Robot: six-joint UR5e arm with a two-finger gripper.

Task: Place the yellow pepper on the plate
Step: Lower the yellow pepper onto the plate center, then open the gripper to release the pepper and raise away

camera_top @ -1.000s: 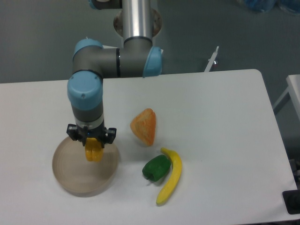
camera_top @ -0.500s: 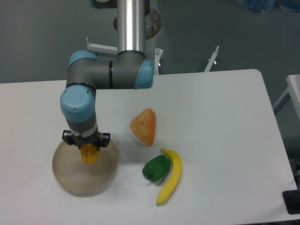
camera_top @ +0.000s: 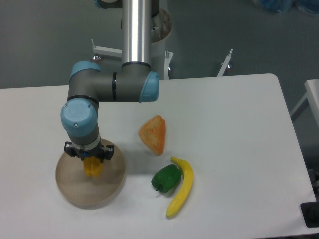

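A white desk with a rounded far corner stands before a dark grey floor, on which pale metal frame legs show behind the arm. The grey-and-blue arm reaches down from a vertical silver column to the left part of the desk. Its end effector points straight down over the plate, a round beige-tan dish with a raised rim lying near the front-left of the desk. The fingers are clamped on the yellow pepper, whose yellow-orange body protrudes below the black finger mount and sits over the plate's interior, near its centre; whether the pepper touches the plate surface cannot be told from this view. To the right of the plate, well apart from it, lies an orange wedge-shaped item. Nearer the front, a green pepper rests just beside a long curved banana, the two appearing to touch along the banana's inner curve.
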